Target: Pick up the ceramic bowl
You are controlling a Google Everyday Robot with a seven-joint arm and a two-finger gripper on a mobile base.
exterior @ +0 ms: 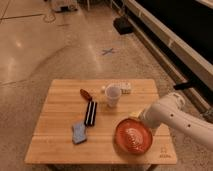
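The ceramic bowl (133,137) is red-orange and sits upright on the wooden table (57,115) near its front right corner. My white arm (175,117) comes in from the right and reaches down to the bowl's far right rim. The gripper (137,116) is at that rim, mostly hidden behind the arm's end.
A white cup (113,94) stands mid-table with a small white packet (125,87) behind it. A black bar (90,112), a brown item (85,94) and a blue sponge (79,133) lie to the left. A dark ledge (170,40) runs along the right.
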